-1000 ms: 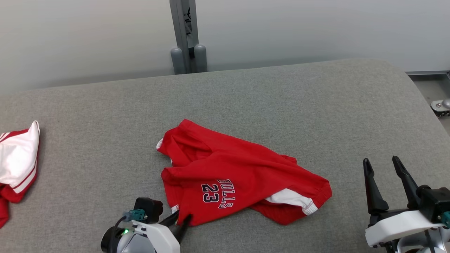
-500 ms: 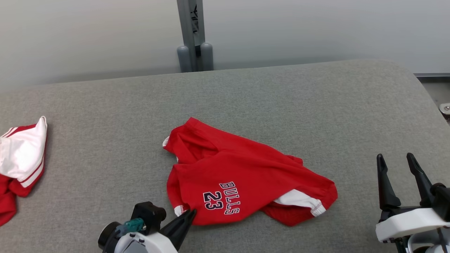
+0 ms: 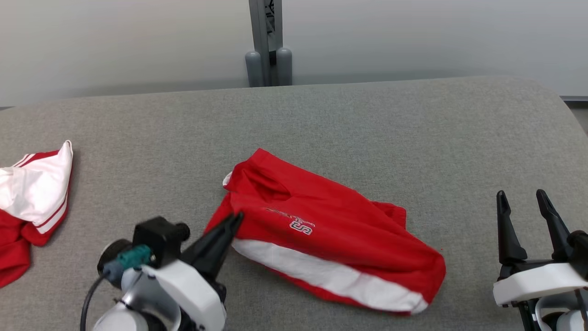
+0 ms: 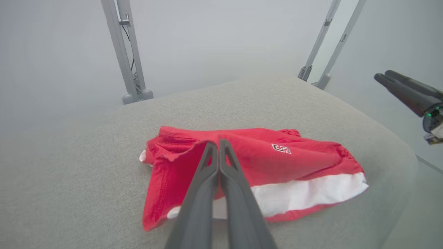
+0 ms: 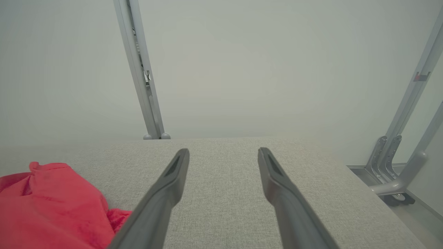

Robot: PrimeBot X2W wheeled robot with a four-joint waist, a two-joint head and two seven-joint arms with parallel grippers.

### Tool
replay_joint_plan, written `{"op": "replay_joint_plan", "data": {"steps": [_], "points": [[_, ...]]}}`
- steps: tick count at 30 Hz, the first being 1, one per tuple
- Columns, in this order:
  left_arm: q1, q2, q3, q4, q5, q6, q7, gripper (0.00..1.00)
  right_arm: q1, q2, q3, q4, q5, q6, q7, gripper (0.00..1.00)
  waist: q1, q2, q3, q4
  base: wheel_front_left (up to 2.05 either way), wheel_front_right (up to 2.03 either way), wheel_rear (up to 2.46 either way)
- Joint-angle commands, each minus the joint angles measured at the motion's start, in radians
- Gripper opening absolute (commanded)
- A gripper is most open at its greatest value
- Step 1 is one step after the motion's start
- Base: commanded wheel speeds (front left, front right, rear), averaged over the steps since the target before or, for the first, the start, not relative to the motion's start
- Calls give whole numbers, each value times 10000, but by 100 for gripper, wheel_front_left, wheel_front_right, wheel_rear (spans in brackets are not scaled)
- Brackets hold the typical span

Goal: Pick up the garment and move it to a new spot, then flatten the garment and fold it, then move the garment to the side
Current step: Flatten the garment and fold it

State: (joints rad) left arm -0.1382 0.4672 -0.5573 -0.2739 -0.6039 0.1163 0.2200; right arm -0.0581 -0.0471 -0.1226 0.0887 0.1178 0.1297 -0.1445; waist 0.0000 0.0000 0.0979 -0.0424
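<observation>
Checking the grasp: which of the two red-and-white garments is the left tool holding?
The middle garment, its edge pinched in the shut left tool; the other garment lies apart at the far left.

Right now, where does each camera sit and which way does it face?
Head: from above, faces down at the table; left gripper grips the red garment, right gripper open.
Left wrist: looks along its shut fingers onto the garment.
Right wrist: looks along its spread fingers across the table.
All share the garment.
</observation>
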Motion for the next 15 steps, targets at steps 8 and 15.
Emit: {"op": "replay_joint_plan", "data": {"steps": [8,15], "points": [[-1735,-1018,613,3473,-1017,-535,-450,0,-407,-67,203,110,114,20,-119,100,0,0,308,-383,0,0,0],[-2654,-1874,861,6536,-1363,-821,-1186,100,-410,-68,293,228,173,20,-159,100,0,0,424,-489,0,0,0]]}}
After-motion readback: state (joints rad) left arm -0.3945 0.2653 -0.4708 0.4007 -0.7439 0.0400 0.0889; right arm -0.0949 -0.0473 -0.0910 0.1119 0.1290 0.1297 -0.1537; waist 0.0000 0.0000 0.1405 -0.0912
